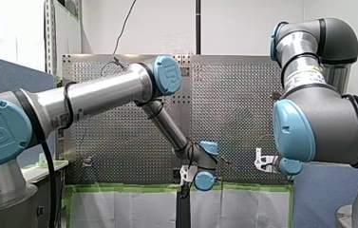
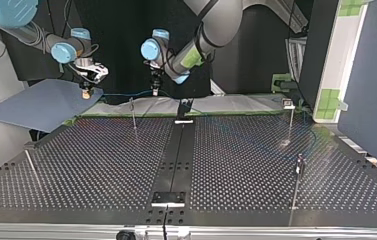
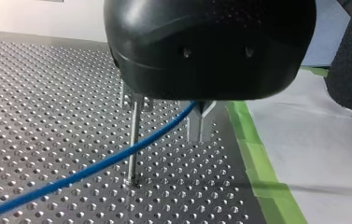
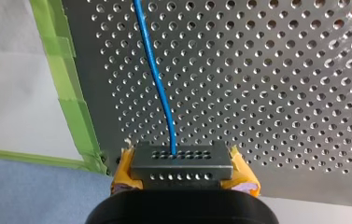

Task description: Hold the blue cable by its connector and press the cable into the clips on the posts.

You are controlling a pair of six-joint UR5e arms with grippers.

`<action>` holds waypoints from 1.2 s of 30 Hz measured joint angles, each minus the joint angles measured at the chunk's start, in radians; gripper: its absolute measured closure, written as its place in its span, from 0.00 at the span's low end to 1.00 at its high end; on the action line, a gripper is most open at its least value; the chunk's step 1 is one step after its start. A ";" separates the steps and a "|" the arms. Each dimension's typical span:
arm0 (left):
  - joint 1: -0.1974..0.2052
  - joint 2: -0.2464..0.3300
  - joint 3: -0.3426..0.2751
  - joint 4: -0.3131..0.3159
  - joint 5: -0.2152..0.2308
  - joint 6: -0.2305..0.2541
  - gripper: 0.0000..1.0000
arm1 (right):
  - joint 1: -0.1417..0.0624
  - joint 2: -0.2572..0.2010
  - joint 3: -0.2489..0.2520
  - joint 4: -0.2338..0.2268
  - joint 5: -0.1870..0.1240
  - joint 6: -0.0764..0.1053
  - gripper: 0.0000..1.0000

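Observation:
In the right wrist view my right gripper (image 4: 183, 173) has its yellow pads (image 4: 244, 176) shut on a metal connector (image 4: 181, 158). The blue cable (image 4: 157, 79) runs out of that connector over the perforated table. My left gripper (image 3: 200, 133) is shut on the cable (image 3: 94, 168) with its metal fingers, just beside a thin post (image 3: 134, 140). In the top view both grippers hang above the table's far edge, my right gripper (image 2: 87, 90) at the left and my left gripper (image 2: 154, 90) near the middle. The cable (image 2: 121, 93) stretches between them, close to the top of a post (image 2: 133, 115).
Other thin posts stand at the top view's right (image 2: 291, 120), front right (image 2: 297, 182) and front left (image 2: 31, 167). A black strip (image 2: 176, 155) runs down the table's middle. Green tape (image 3: 257, 158) and white sheeting (image 3: 323, 154) border the far edge. A grey-blue board (image 2: 36, 105) lies at the left.

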 joint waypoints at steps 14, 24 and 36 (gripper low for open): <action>0.018 -0.013 0.060 -0.031 0.015 -0.013 1.00 | -0.004 0.007 -0.013 -0.003 -0.006 0.001 1.00; 0.024 -0.013 0.075 -0.043 0.034 -0.021 1.00 | -0.007 0.033 -0.042 0.014 -0.006 -0.003 1.00; -0.009 -0.008 0.075 -0.101 -0.005 0.005 1.00 | -0.016 0.037 -0.056 0.097 0.026 -0.058 1.00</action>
